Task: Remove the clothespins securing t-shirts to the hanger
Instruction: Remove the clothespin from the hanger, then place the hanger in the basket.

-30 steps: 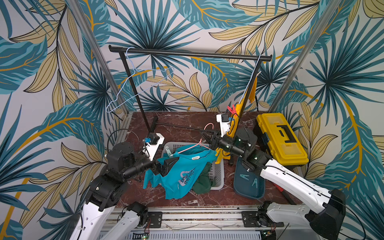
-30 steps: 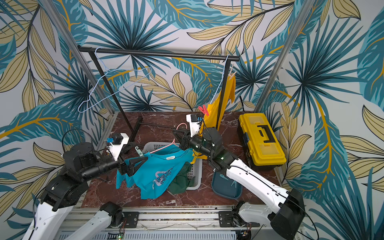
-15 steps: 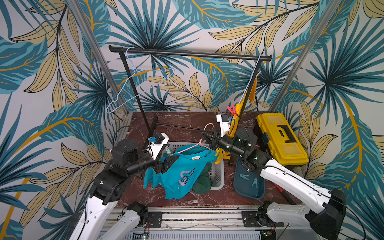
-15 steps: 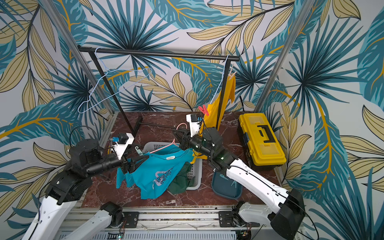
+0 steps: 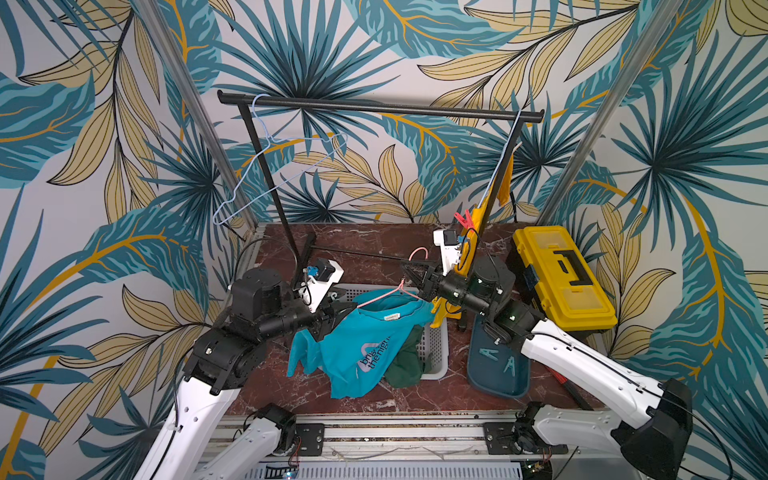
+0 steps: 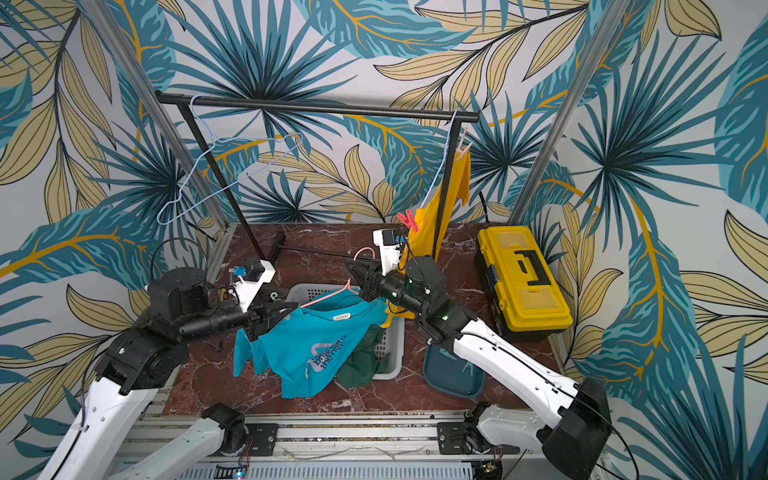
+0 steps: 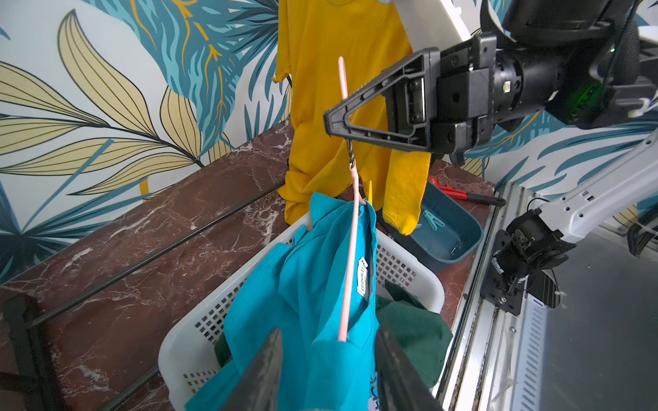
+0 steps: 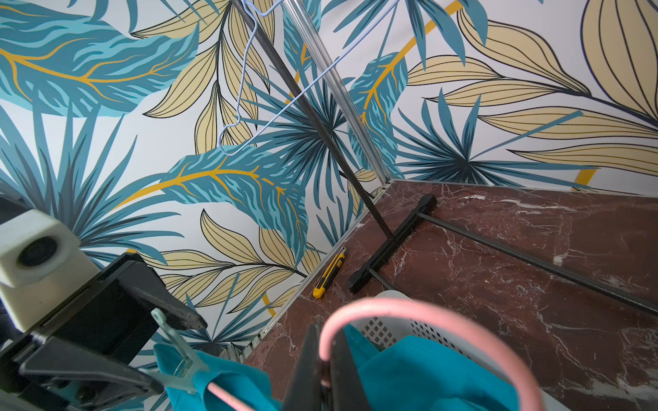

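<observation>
Pale teal clothespin (image 8: 179,350) pinches turquoise t-shirt (image 8: 427,370) onto pink hanger (image 8: 391,307).

Robot's right gripper (image 5: 409,278) gripped a pink hanger (image 5: 380,296) carrying a turquoise t-shirt (image 5: 357,345) over a white basket (image 5: 438,357), left gripper (image 5: 340,318) sat at the shirt's shoulder, yellow t-shirt (image 5: 503,185) hung from a black rail (image 5: 374,107)

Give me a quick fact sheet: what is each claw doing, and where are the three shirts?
Left claw: clamped on pale teal plastic clothespin pinning the turquoise printed t-shirt
Right claw: shut on neck of pink wire hanger
Turquoise t-shirt: on that hanger, over white perforated plastic basket
Dark green t-shirt: heaped in basket
Yellow t-shirt: hanging from black metal rail, red plastic clothespin attached
</observation>
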Controlling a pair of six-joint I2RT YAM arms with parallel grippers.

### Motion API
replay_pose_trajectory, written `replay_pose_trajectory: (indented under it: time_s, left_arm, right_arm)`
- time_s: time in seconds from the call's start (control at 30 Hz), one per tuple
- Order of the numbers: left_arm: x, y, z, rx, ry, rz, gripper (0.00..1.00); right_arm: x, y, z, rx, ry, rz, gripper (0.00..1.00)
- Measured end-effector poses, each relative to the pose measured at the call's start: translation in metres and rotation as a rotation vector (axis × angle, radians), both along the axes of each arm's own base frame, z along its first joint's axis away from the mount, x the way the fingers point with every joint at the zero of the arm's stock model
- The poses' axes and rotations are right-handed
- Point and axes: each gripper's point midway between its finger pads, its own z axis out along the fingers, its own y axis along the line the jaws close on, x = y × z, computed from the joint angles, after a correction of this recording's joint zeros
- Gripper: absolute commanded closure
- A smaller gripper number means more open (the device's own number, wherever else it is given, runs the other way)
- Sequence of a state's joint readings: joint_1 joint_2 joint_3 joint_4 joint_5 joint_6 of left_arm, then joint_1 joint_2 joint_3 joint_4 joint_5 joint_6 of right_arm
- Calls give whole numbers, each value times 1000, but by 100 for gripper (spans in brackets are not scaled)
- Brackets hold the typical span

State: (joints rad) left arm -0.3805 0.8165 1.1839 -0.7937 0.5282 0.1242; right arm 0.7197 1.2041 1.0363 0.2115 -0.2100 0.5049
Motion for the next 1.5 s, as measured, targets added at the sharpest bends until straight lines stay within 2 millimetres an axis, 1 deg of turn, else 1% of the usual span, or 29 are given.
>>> replay_pose_trajectory:
  time_s: [0.13,0.23,0.27,0.37,0.6,0.73,0.83,1.0,1.07,1.13,1.27,1.33,1.47,1.5]
  left_arm:
    - [-1,-1,-2,-8,23,-1,59]
    - [0,-2,-4,-17,47,2,70]
    - [0,-2,-4,-19,54,3,73]
    - [1,-3,-5,-22,63,4,79]
    - [3,-1,-3,-24,68,24,86]
    - [8,3,8,-25,45,57,87]
    - [13,8,22,-24,10,96,86]
    - [17,17,54,-37,-69,159,86]
    - [17,20,63,-43,-93,171,86]
    - [16,21,67,-46,-104,180,86]
    - [13,23,69,-56,-109,185,85]
    - [12,23,68,-60,-104,186,83]
    - [11,23,61,-59,-84,182,82]
    - [11,22,60,-59,-80,180,82]
  right_arm:
    - [0,0,0,0,0,-3,99]
    - [1,0,0,0,0,-4,100]
    - [1,0,0,-1,0,-4,99]
    - [1,-1,-1,-2,1,-5,99]
    - [1,0,-3,-4,4,-4,99]
    - [1,1,-4,-6,6,1,99]
    - [4,7,-8,-14,18,16,99]
    - [14,27,-13,-16,54,65,98]
    - [19,36,-17,-12,75,83,98]
    - [23,44,-25,-12,102,99,97]
    - [28,59,-52,-26,178,128,86]
    - [29,66,-65,-31,218,140,81]
    - [30,73,-83,-30,280,155,61]
    - [30,73,-86,-30,290,156,57]
